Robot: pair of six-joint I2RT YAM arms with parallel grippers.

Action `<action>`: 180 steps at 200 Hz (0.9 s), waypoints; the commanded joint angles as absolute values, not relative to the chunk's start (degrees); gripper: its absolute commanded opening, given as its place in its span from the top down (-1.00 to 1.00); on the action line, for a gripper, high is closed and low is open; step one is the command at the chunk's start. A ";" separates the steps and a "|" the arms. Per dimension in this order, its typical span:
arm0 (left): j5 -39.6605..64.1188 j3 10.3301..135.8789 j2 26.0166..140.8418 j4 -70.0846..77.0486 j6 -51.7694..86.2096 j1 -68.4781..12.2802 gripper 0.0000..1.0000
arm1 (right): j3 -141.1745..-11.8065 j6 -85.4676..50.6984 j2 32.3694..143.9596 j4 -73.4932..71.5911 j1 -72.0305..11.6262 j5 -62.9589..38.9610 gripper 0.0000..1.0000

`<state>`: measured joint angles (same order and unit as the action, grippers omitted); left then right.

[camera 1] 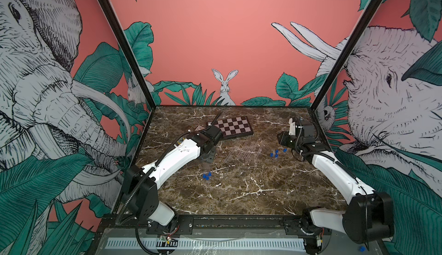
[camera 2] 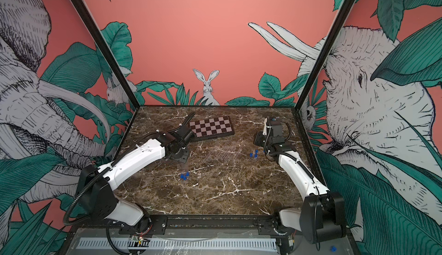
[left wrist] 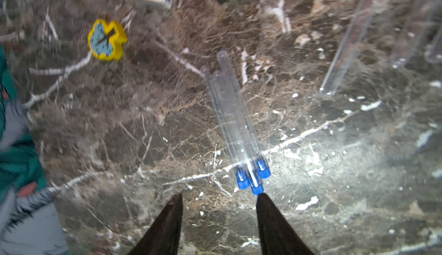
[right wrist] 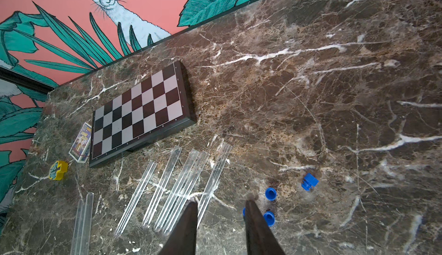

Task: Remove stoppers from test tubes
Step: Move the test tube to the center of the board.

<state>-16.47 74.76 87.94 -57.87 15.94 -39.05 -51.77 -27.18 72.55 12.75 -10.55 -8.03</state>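
Brown veined marble worktop [camera 1: 239, 194]. Chessboard [right wrist: 141, 112] lies flat towards the back edge. Small printed card box [right wrist: 80, 143] just beside its short side. Yellow toy clock [right wrist: 58, 170] near the box, not touching. Jungle-mural walls [camera 1: 215, 38] around.

We see three clear test tubes [left wrist: 233, 122] lying close together just in front of the left gripper [left wrist: 218, 195]. Blue stoppers [left wrist: 254, 178] plug their ends. Five open tubes [right wrist: 178, 186] lie side by side in front of the right gripper [right wrist: 221, 202], with loose stoppers [right wrist: 271, 193] just beside it.

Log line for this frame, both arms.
left gripper: open, at three stoppered tubes | right gripper: open, empty, by loose stoppers
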 commanded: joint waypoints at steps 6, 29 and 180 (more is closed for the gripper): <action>-10.43 85.96 93.55 -67.18 -7.00 -39.02 0.18 | -50.85 -25.77 70.79 12.77 -10.78 -8.33 0.33; -11.78 93.28 97.61 -74.33 -27.40 -39.60 0.28 | -50.15 -25.26 69.64 12.66 -10.78 -7.82 0.33; -20.48 57.78 89.78 -48.48 -52.23 -37.33 0.28 | -47.88 -25.22 67.53 13.74 -10.79 -8.93 0.32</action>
<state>-21.74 59.72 93.30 -55.44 -49.84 -37.34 -47.05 -26.04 66.85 14.06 -10.55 -8.43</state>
